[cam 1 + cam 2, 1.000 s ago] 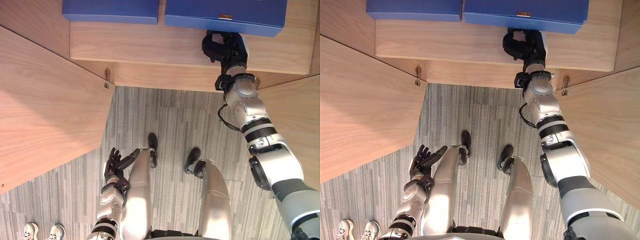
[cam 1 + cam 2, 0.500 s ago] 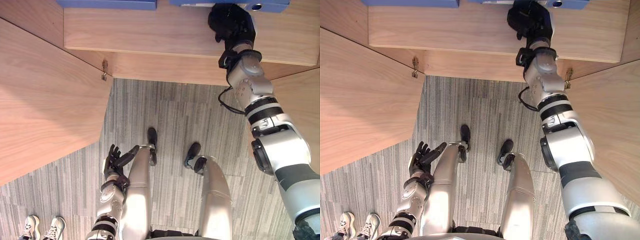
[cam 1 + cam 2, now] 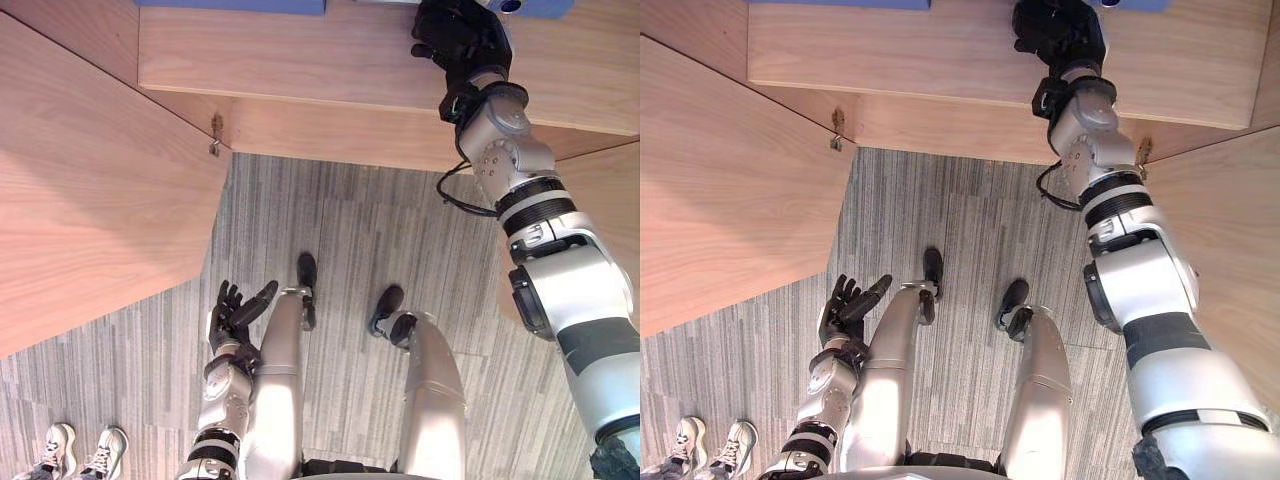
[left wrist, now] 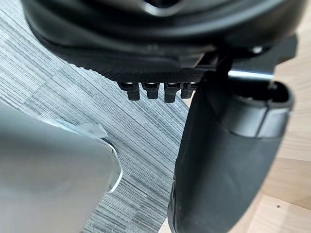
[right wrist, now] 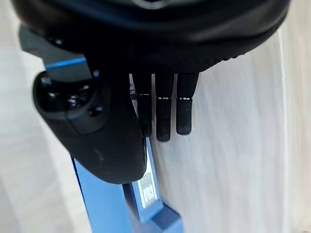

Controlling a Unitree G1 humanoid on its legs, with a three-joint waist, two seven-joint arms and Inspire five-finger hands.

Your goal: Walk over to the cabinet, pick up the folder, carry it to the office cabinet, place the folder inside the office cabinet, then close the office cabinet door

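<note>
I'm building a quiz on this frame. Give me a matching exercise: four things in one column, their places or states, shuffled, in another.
1 right hand
2 left hand
3 cabinet door
4 person's shoes

a on the carpet
b at the blue folder on the shelf
c swung open
d low, fingers open

Pairs: 1-b, 2-d, 3-c, 4-a

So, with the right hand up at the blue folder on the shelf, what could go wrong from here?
The right hand lies with straight fingers beside the folder, apparently not gripping; pulling back could drag it off the shelf.
The right door stands open beside the arm; closing it early might trap the arm.
A person's shoes stand near the left door; swinging it may hit them.
</note>
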